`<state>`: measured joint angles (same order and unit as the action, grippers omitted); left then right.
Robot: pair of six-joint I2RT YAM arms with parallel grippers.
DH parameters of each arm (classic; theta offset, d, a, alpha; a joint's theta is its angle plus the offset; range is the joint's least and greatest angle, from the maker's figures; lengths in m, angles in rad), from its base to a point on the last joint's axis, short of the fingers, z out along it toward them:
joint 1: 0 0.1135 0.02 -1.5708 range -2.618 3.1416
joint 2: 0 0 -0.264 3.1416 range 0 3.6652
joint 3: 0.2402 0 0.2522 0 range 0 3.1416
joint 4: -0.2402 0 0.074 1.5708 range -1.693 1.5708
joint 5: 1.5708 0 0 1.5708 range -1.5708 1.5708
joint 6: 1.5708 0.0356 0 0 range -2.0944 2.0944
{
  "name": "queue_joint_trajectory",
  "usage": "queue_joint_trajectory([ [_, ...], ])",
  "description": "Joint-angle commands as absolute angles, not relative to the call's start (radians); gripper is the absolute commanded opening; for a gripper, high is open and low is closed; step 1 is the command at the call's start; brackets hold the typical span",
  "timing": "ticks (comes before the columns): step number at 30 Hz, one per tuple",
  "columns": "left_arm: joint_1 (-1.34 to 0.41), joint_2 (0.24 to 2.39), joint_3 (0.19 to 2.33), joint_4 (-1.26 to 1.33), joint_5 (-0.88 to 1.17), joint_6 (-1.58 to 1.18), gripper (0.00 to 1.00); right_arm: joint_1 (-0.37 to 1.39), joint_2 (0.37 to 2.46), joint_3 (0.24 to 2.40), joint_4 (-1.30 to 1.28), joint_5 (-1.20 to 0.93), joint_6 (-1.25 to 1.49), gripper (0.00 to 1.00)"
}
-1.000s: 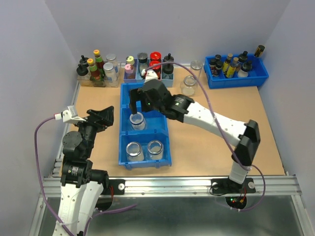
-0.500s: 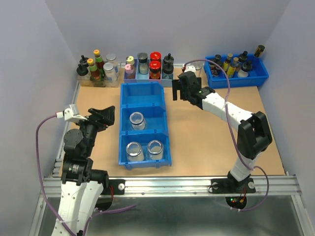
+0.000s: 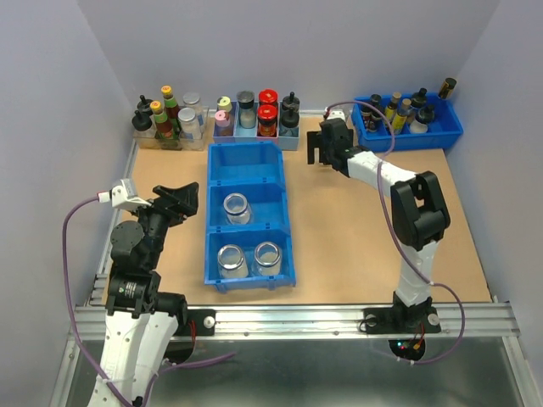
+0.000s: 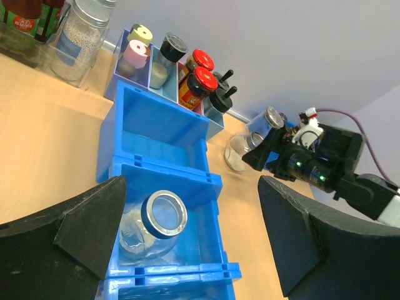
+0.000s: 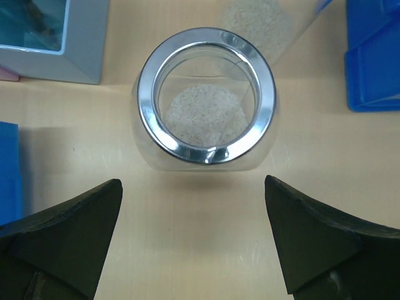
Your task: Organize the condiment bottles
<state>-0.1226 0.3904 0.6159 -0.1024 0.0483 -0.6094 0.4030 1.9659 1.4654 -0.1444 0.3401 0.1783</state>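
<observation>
Three clear glass jars stand in the blue three-part bin: one in the middle part and two in the front part. My right gripper is open and hangs low at the back of the table. In the right wrist view, an open jar with a silver rim and white grains stands just ahead of its spread gripper, not touching. Another jar stands behind it. The left wrist view shows it has a silver lid. My left gripper is open and empty, left of the bin.
A blue tray of small dark yellow-labelled bottles stands at the back right, close to my right gripper. Light blue holders with spice jars and a clear box of sauce bottles line the back edge.
My right gripper left the jar in the bin's middle part and swung to the back right, coming down by the jar on the table. The left arm has not moved.
</observation>
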Motion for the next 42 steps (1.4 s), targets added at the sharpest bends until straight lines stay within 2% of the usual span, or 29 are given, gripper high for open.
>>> queue_joint_trajectory([
  [1,-0.123,0.391,0.660,-0.071,0.052,-0.589,0.97,0.382,1.999,1.572,-0.064,0.322,0.155,1.00],
  [18,-0.123,0.410,0.663,-0.067,0.060,-0.589,0.97,0.337,2.083,1.678,-0.040,0.258,0.167,1.00],
  [20,-0.123,0.410,0.664,-0.064,0.055,-0.586,0.97,0.334,2.089,1.690,-0.040,0.256,0.172,0.99],
  [23,-0.123,0.416,0.663,-0.063,0.057,-0.586,0.97,0.334,2.105,1.704,-0.041,0.236,0.176,0.90],
  [24,-0.123,0.420,0.663,-0.063,0.057,-0.586,0.97,0.334,2.105,1.707,-0.041,0.236,0.176,0.90],
  [26,-0.123,0.422,0.663,-0.063,0.060,-0.583,0.97,0.333,2.111,1.710,-0.040,0.233,0.175,0.84],
  [28,-0.123,0.423,0.663,-0.061,0.057,-0.583,0.97,0.333,2.109,1.712,-0.040,0.239,0.172,0.69],
  [32,-0.123,0.417,0.658,-0.061,0.058,-0.583,0.97,0.333,2.086,1.698,-0.038,0.247,0.157,0.48],
  [35,-0.123,0.410,0.652,-0.063,0.060,-0.586,0.97,0.333,2.033,1.648,-0.038,0.223,0.127,0.26],
  [36,-0.123,0.407,0.652,-0.063,0.060,-0.586,0.97,0.333,2.013,1.631,-0.038,0.206,0.105,0.14],
  [37,-0.123,0.400,0.650,-0.064,0.058,-0.587,0.97,0.333,1.987,1.584,-0.038,0.196,0.095,0.09],
  [39,-0.123,0.394,0.650,-0.067,0.058,-0.589,0.97,0.333,1.902,1.533,-0.034,0.149,0.065,0.00],
  [42,-0.123,0.388,0.649,-0.067,0.058,-0.588,0.97,0.333,1.775,1.413,-0.031,0.092,0.025,0.00],
])
